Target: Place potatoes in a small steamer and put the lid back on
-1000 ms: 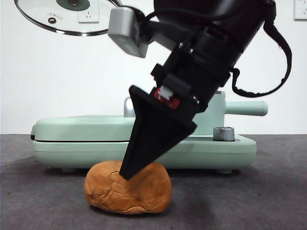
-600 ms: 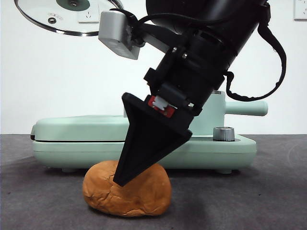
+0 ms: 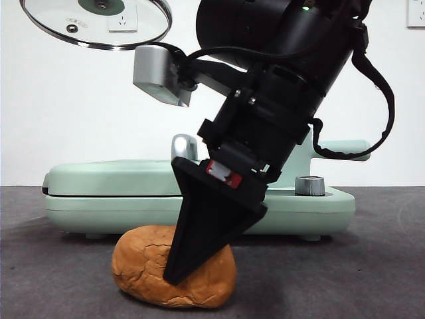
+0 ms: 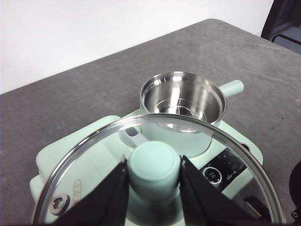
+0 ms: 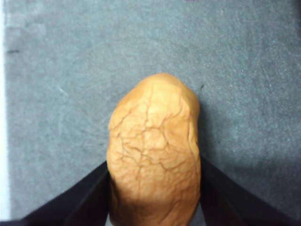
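Observation:
The potato (image 3: 143, 266) (image 5: 153, 150), an orange-brown cracked lump, lies on the grey table in front of the green appliance. My right gripper (image 3: 176, 269) (image 5: 154, 162) has come down over it; its jaws are open, one along each side and close against the skin. High at the upper left hangs the glass lid (image 3: 99, 23) (image 4: 94, 155), with my left gripper (image 4: 154, 162) shut on its mint-green knob (image 4: 155, 165). The small steamer (image 4: 181, 101) stands open and empty on the appliance. In the front view the right arm hides most of it, leaving its handle (image 3: 342, 149) in sight.
The flat mint-green griddle base (image 3: 106, 193) (image 4: 61, 160) stands across the middle of the table behind the potato. It carries a steel dial (image 3: 309, 185) and a black control panel (image 4: 218, 172). Grey table surface lies on both sides of the potato.
My right gripper has come lower and slightly left, its jaw tip now down beside the potato. The potato has shifted a little to the left. The lid has stayed in place.

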